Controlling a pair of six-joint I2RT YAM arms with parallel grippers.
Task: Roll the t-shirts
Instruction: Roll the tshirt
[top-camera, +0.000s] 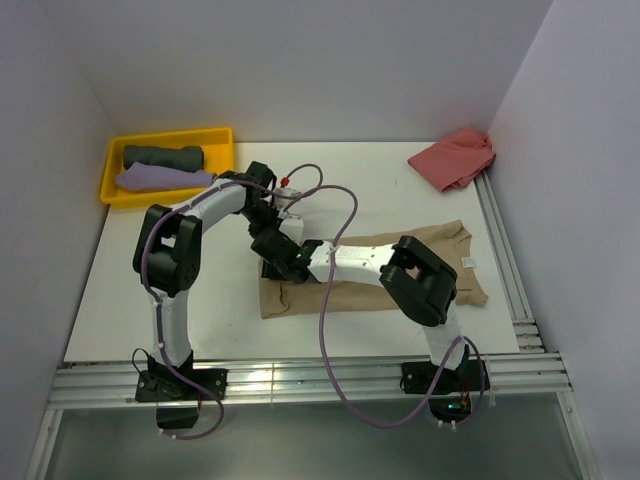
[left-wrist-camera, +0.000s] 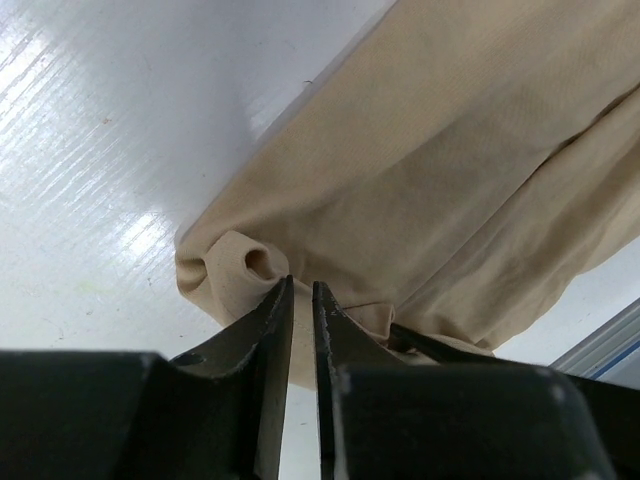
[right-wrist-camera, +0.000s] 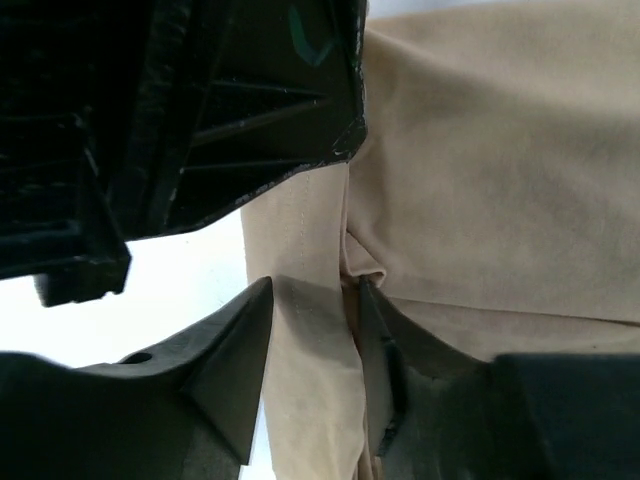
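Both claws meet the tan shirt (left-wrist-camera: 450, 150): my left claw (left-wrist-camera: 300, 287) pinches the hem at its tips, my right claw (right-wrist-camera: 315, 290) straddles it, open. I should roll evenly.

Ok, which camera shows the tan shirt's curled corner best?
Left wrist: the curled corner sits at the left jaws' tips. In top external the arms cover that corner; right wrist shows a flat strip of the tan shirt between the right jaws.
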